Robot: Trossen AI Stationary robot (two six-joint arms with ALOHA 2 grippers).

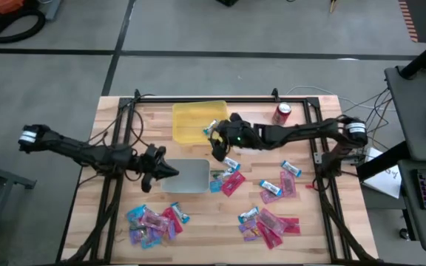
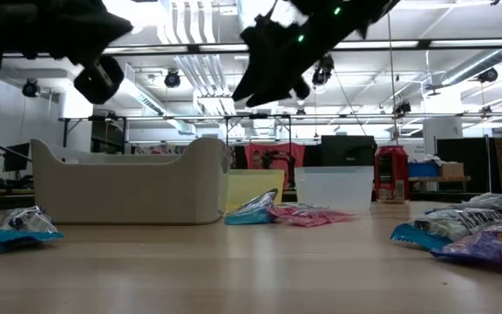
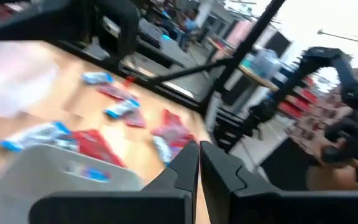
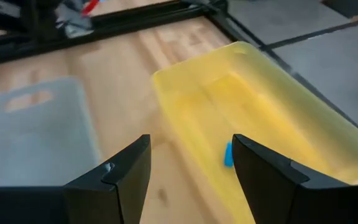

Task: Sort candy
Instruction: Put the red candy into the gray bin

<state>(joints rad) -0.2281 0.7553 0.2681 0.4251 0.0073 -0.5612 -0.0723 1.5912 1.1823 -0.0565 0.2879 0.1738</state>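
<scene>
Candy lies in loose heaps on the wooden table: near left [image 1: 154, 222], near right [image 1: 268, 224] and at the middle [image 1: 231, 179]. My right gripper [image 1: 217, 142] hovers open and holds nothing, by the near right corner of the yellow bin [image 1: 198, 122]. In its wrist view the fingers [image 4: 129, 177] frame the bin [image 4: 272, 124], where a small blue piece [image 4: 228, 154] lies on the bin's floor. My left gripper [image 1: 166, 171] is shut on nothing, level, at the left edge of the grey bin [image 1: 189, 176]. A blue piece [image 3: 95, 174] lies beside that bin.
A red soda can [image 1: 282, 113] stands at the far right of the table. In the low view a clear bin [image 2: 334, 187] stands beside the yellow one. Black frame rails [image 1: 113, 185] run along the table's left and right sides. Bare wood lies between the near heaps.
</scene>
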